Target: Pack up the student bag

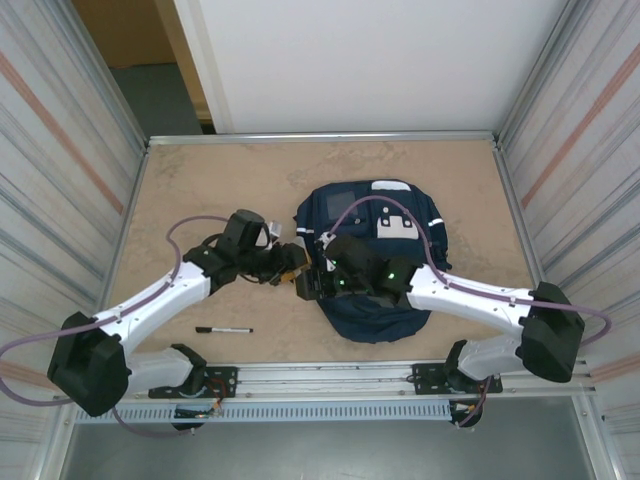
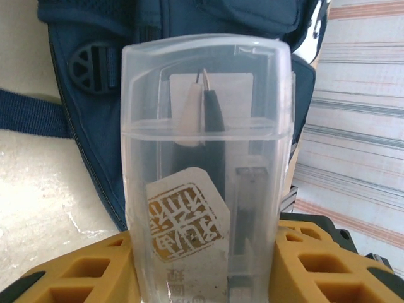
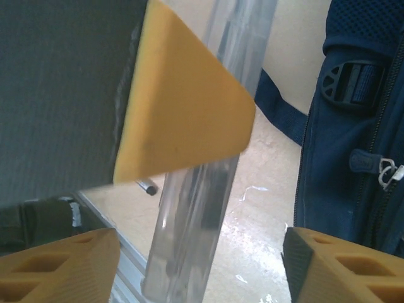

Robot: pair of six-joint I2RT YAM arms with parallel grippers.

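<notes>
Nearest, the left gripper (image 2: 202,265) has its yellow fingers (image 2: 82,274) clamped on the lower end of a clear plastic case (image 2: 205,126) with pens inside. The right gripper (image 3: 202,265) stands with its fingers (image 3: 341,262) apart, one on either side of the same case. A plain gap shows on one side, so we judge it not gripping. A black marker (image 1: 225,329) lies on the surface (image 1: 200,190) beside the left arm, apart from both grippers. The student bag (image 1: 375,322) lies flat just beyond the case, whose long axis points at the bag's left flank, near a buckle and a zip. Both grippers meet at that flank, and the right arm reaches across the bag. We cannot tell whether any compartment is open.
</notes>
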